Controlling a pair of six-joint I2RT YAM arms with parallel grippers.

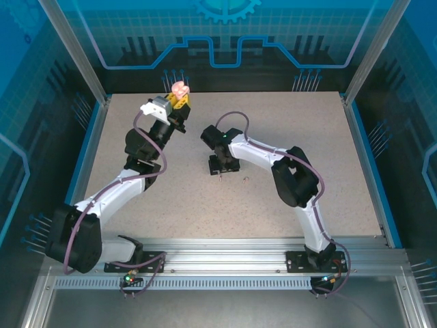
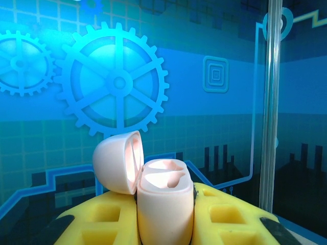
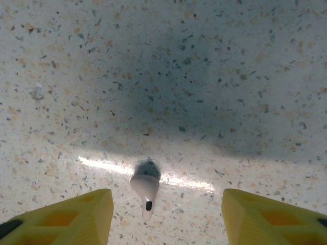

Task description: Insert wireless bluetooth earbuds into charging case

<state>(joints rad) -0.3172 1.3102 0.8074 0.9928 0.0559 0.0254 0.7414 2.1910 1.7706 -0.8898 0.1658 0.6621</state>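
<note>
Case (image 2: pixel 164 204) clamped in left gripper (image 1: pixel 179 102), lid open. Bud (image 3: pixel 145 186) straddled by right gripper (image 3: pixel 168 219), jaws apart. Risk: off-centre bud flicked aside when pinched.

Bright even light, soft shadow, glare streak

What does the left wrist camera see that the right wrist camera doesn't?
Left wrist camera: a pale pink charging case, its lid open, gripped between the left fingers before a blue gear-patterned wall. Right wrist camera: a small pale earbud lying on the speckled table between the spread right fingers, untouched. Shared: yellow fingers at the bottom edge.
</note>
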